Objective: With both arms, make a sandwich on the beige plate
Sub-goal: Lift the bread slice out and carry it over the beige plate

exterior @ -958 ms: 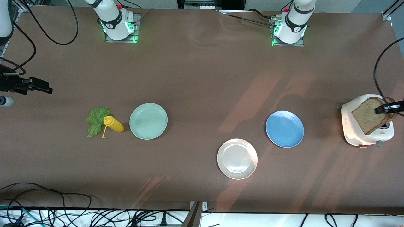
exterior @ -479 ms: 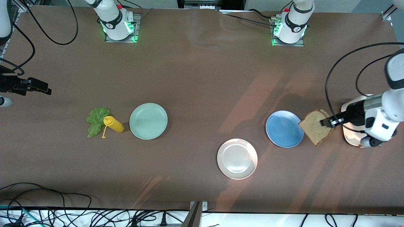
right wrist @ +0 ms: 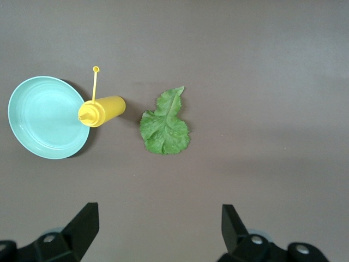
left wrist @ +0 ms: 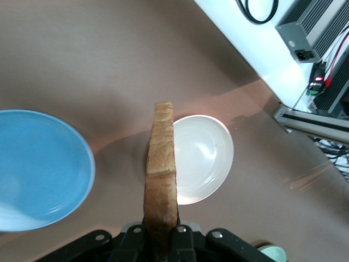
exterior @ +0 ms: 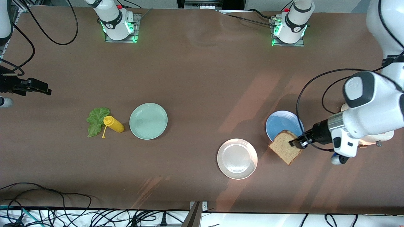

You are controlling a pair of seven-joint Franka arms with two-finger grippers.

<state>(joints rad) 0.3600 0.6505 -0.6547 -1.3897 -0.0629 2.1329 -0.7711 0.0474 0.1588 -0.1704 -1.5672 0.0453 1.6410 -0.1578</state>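
My left gripper [exterior: 296,142] is shut on a slice of brown wholemeal bread [exterior: 285,147], held on edge in the air over the table between the blue plate [exterior: 282,125] and the beige plate [exterior: 237,159]. In the left wrist view the bread [left wrist: 161,174] stands upright between the fingers, with the bare beige plate [left wrist: 210,155] past it. A green lettuce leaf [exterior: 95,121] lies toward the right arm's end of the table. High over the table near the lettuce leaf [right wrist: 165,128], my right gripper [right wrist: 158,229] hangs open and holds nothing.
A yellow mustard bottle [exterior: 114,124] lies between the lettuce and a mint-green plate [exterior: 148,121]. A white toaster [exterior: 386,136] sits mostly hidden under the left arm. In the front view the right gripper [exterior: 47,90] shows at the table's edge.
The left arm has carried the bread slice from above the toaster, past the blue plate, toward the beige plate. The right arm has stayed still.
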